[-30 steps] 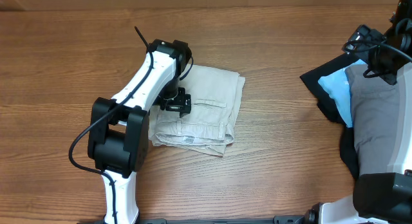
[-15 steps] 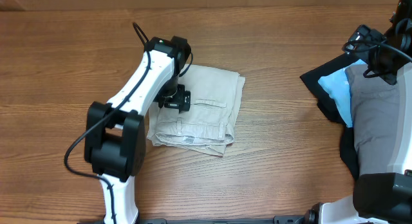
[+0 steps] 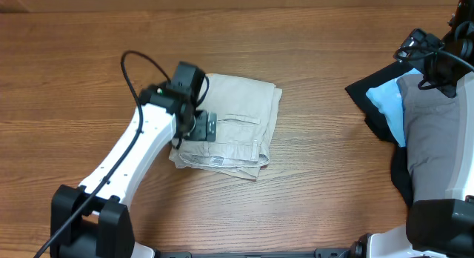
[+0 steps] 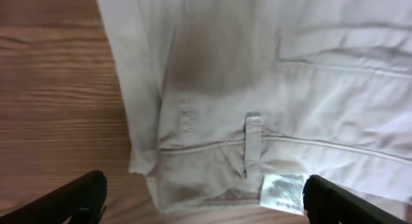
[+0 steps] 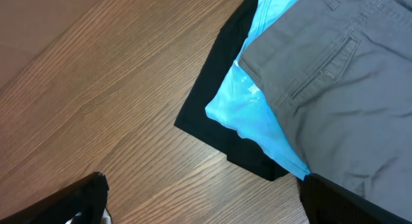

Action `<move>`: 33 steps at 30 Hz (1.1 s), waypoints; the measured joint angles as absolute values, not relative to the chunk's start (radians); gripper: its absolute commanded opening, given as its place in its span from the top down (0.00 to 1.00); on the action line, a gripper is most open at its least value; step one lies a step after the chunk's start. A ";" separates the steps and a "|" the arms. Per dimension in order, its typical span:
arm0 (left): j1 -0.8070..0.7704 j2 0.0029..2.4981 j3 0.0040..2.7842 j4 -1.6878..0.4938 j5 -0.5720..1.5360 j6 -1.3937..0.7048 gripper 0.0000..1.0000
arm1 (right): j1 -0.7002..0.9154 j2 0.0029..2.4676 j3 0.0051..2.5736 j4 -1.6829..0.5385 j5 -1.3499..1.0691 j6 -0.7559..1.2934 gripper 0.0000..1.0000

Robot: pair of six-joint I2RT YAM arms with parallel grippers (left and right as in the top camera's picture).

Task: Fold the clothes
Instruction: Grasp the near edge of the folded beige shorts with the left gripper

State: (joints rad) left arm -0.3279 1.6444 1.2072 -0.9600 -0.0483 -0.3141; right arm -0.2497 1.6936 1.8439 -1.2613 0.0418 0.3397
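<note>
From above, the left arm (image 3: 126, 158) slants up from the near corner. The left gripper (image 3: 200, 127) hangs over the left edge of the folded beige shorts (image 3: 244, 113) in the middle of the table (image 3: 318, 184). Its wrist camera shows jaws wide apart and empty above the white label (image 4: 281, 192). The right gripper (image 5: 203, 199), also wide open and empty, hangs over the grey shorts (image 5: 347, 89), blue cloth (image 5: 248, 118) and black cloth (image 5: 215, 118).

A brown wood-grain table (image 3: 311, 184) carries folded pale beige cotton shorts (image 3: 241, 102); well right of the shorts lies a black garment (image 5: 225, 66).
</note>
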 measured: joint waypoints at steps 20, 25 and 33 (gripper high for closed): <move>-0.228 1.657 0.978 -0.648 0.038 -0.277 0.00 | -0.250 1.694 1.844 -1.261 0.041 0.340 0.00; -0.227 1.657 0.991 -0.691 0.074 -0.232 0.00 | -0.250 1.694 1.844 -1.261 0.042 0.339 0.00; -0.228 1.657 1.000 -0.699 0.078 -0.174 0.00 | -0.250 1.694 1.844 -1.262 0.042 0.340 0.00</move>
